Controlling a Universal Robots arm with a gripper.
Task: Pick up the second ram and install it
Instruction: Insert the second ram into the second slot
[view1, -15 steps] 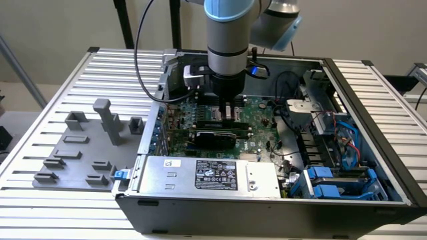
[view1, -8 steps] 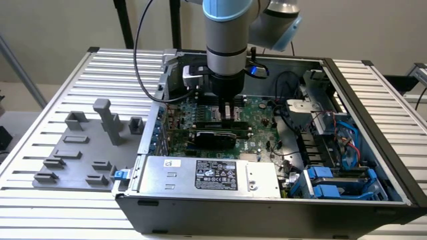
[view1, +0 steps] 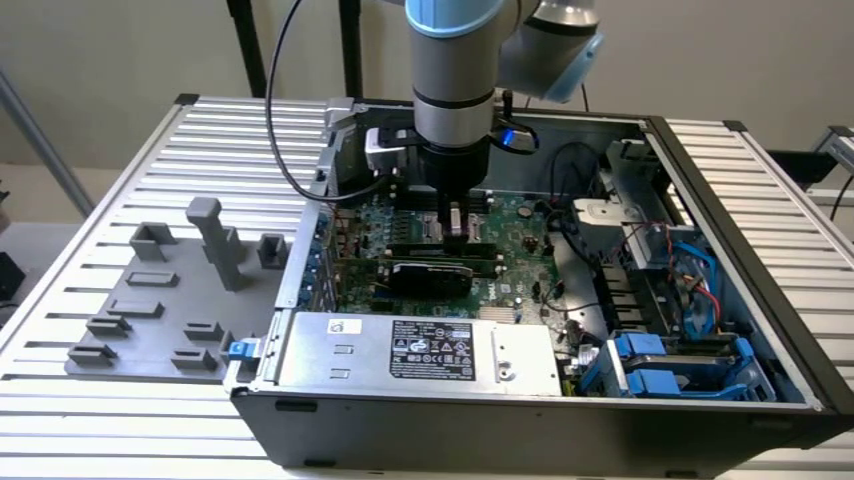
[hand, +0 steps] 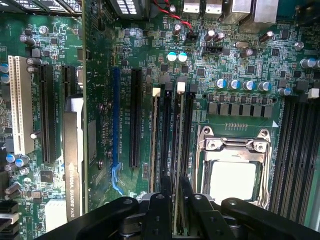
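Two cameras on one open computer case

From high in front we look down at the whole case (view1: 534, 400) and table (view1: 80, 200); our wrist camera looks straight down, close over the motherboard (hand: 240, 75), which both views share.

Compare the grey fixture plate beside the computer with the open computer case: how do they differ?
The fixture plate is pale grey; the computer case is black. The fixture plate lies flat, carrying small blocks and upright posts; the computer case is a deep open box holding the motherboard. The gripper reaches down into the computer case, away from the fixture plate. Both rest on the slatted table.
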